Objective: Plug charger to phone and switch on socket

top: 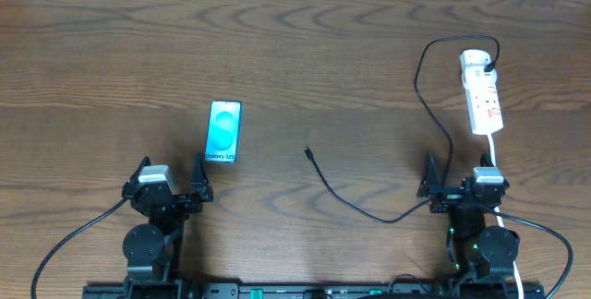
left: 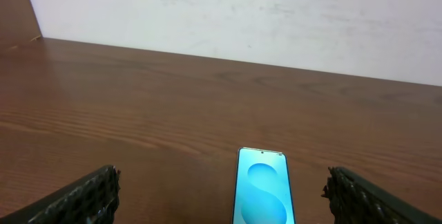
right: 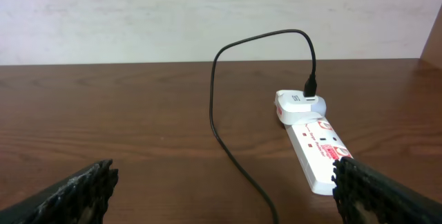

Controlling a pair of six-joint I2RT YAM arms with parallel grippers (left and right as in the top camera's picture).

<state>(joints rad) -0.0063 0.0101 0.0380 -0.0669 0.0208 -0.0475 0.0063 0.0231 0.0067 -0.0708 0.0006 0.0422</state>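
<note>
**Q:** State of the hands, and where is everything?

**Me:** Left fingers (left: 83, 196) are spread wide and empty. Right fingers (right: 76, 189) are the same, wide and empty. The phone (top: 223, 131) lies flat, screen up, just ahead of my left side. The charger (top: 343, 199) trails over the desk (top: 323, 50) from the adapter (top: 476, 59) on the socket (top: 483, 96), ahead of my right side. Its connector tip (top: 309, 154) lies free between phone and socket, apart from both.

**Q:** Handling?

**Me:** The cable is probably light and limp (it would flop if taken mid-length), so I judge the grip belongs just behind the tip. The phone looks slim and smooth and may slide on the wood, so I would pinch its long edges to steady it. The socket's switch likely wants a firm press.

**Q:** Count?

**Me:** One phone, one charger, one socket, one adapter, one white cord (top: 493, 149).
</note>
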